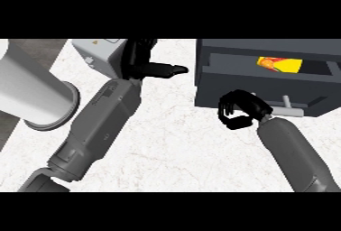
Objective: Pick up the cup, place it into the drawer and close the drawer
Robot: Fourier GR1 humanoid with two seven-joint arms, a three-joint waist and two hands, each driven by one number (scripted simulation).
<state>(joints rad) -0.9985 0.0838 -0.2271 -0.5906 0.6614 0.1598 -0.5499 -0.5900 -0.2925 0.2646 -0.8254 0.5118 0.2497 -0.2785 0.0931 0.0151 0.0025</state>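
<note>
A dark grey drawer unit [220, 85] stands at the upper right with its drawer pulled open toward me. Inside the drawer lies a yellow cup [279, 64] with an orange mark, partly hidden by the drawer's walls. A pale handle [288, 104] sticks out from the drawer's front panel. My right hand [240, 109] is at the left part of that front panel, fingers curled, holding nothing. My left hand [143, 63] rests open at the top centre, fingers up and thumb pointing right, toward the drawer.
A large white cylinder [33, 90] lies at the left edge of the marble counter [180, 144]. A light grey box [100, 52] stands behind my left forearm. Bare counter stretches between my two arms.
</note>
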